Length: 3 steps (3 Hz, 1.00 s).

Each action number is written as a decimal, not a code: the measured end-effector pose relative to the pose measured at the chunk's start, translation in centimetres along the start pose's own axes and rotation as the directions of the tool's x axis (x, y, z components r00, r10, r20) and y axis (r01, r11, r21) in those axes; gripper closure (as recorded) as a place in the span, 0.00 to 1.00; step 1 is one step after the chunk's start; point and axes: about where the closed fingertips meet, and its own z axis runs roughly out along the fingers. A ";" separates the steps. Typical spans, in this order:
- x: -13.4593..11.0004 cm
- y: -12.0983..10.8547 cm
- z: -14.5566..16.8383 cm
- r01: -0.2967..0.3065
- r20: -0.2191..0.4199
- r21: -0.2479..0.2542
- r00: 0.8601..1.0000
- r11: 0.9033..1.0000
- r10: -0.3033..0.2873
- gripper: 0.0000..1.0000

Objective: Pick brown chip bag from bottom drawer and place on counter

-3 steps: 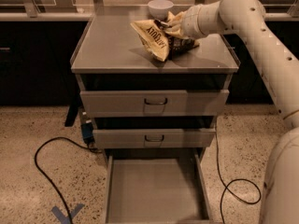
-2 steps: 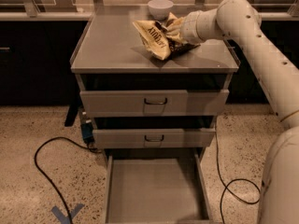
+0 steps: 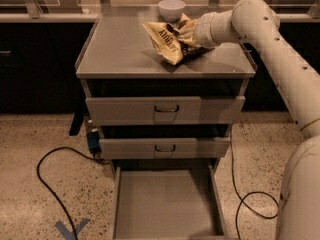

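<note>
The brown chip bag [image 3: 166, 41] stands tilted on the counter [image 3: 120, 51], right of the middle, with its lower edge on the surface. My gripper [image 3: 183, 32] is at the bag's right upper side and opening; the white arm reaches in from the right. The bottom drawer [image 3: 165, 206] is pulled fully open at floor level and holds nothing.
A white bowl [image 3: 171, 8] sits at the counter's back edge just behind the bag. Two closed drawer fronts [image 3: 165, 110] are below the counter. Black cables [image 3: 47, 184] lie on the floor left and right of the unit. Blue tape [image 3: 70, 229] marks the floor.
The bag and gripper have shifted slightly right on the counter, and my gripper has moved down. The drawer has not moved.
</note>
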 end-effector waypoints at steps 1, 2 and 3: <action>0.0 0.0 0.0 0.000 0.000 0.000 1.000 1.000 0.000 0.57; 0.0 0.0 0.0 0.000 0.000 0.000 1.000 1.000 0.000 0.35; 0.0 0.0 0.0 0.000 0.000 0.000 1.000 1.000 0.000 0.11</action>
